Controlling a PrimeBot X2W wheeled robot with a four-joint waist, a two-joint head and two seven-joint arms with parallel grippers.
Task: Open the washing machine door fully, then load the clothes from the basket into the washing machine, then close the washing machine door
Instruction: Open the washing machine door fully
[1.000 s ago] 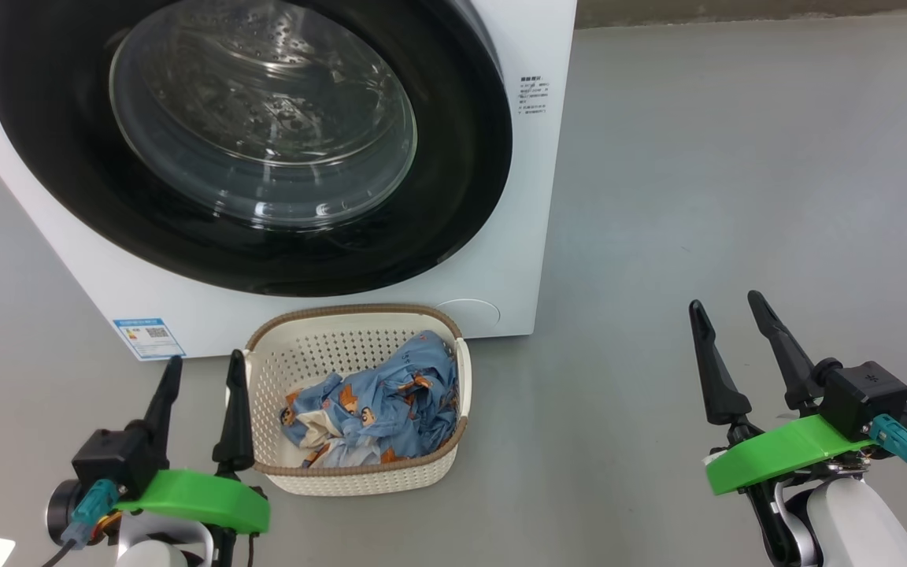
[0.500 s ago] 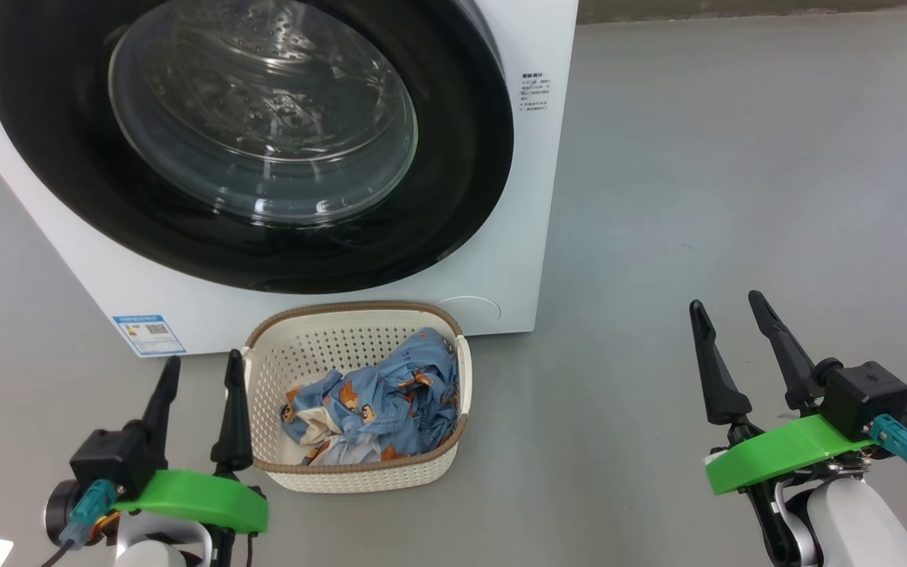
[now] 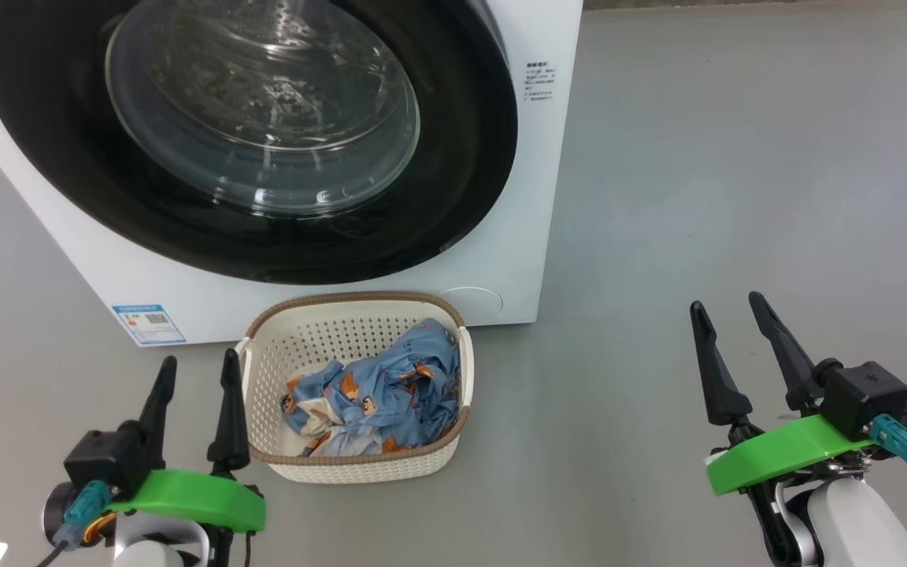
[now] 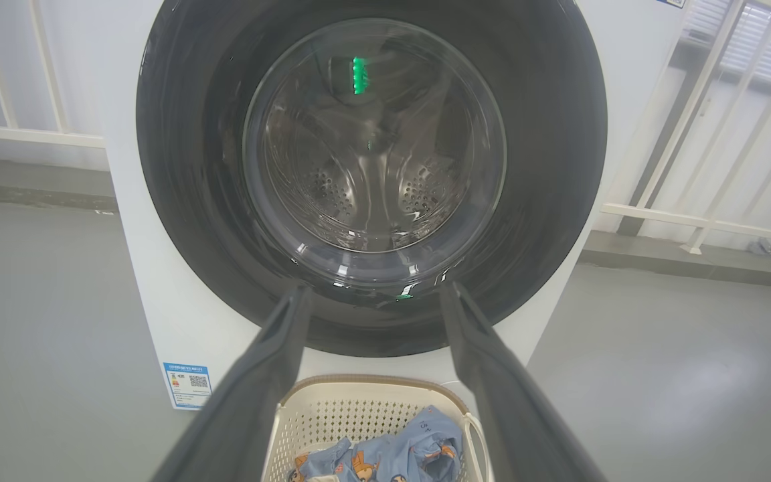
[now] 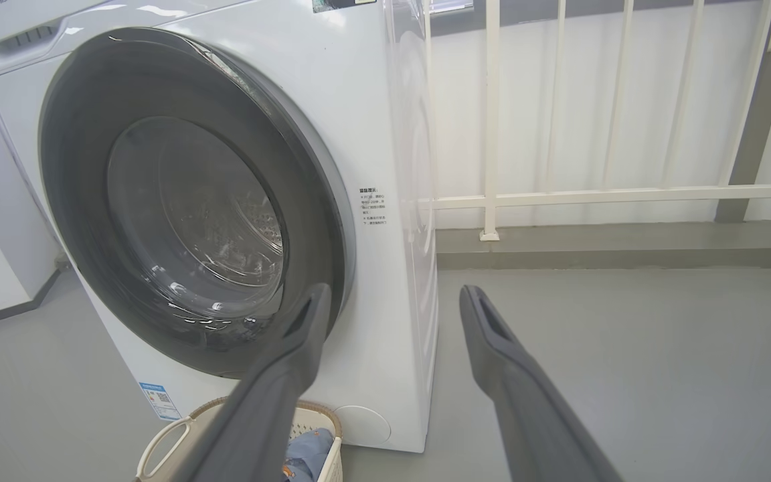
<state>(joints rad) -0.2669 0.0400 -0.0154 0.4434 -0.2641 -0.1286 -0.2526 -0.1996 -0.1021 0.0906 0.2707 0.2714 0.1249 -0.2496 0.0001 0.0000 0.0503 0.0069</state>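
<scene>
Both my jaws stand open, empty; the clothes [image 3: 375, 394] lie in the basket [image 3: 304, 346] before the washing machine door [image 3: 465, 157].

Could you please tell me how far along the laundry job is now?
Nothing looks done yet: the washing machine door is shut and the clothes lie in the basket. Nothing is in hand: the left hand and right hand are open and empty. Remaining: open the door fully, load the clothes, close the door.
</scene>
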